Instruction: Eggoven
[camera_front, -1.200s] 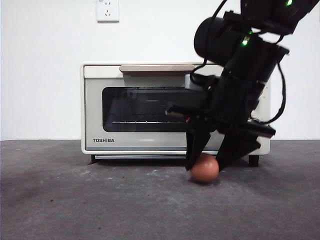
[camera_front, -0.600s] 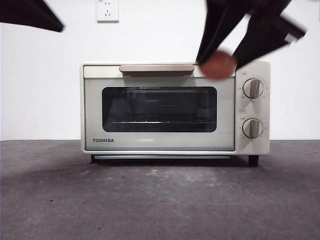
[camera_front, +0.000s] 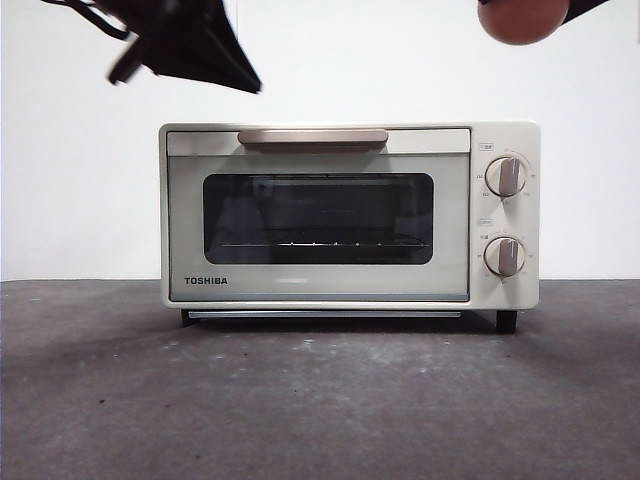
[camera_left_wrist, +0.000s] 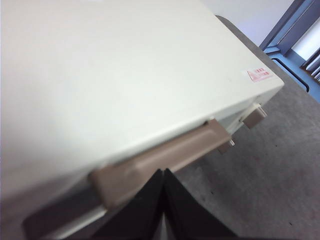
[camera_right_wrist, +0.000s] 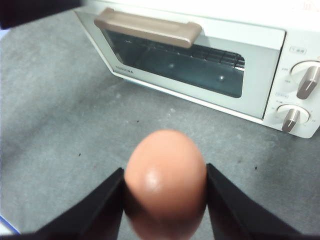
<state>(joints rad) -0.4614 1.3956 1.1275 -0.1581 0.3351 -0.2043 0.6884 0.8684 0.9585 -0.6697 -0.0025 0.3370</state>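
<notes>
Matte black wedge hand jaws (seemingly plastic).

"TOSHIBA" was printed dark on the toaster oven door frame, lower left corner. Small markings ringed both knobs, unreadable. A red-printed sticker sat on the oven top, illegible.

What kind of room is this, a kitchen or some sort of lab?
Probably a test lab, not a kitchen. The toaster oven stands alone on a bare grey table against a blank white wall with one socket, while the right gripper holds an egg.
</notes>
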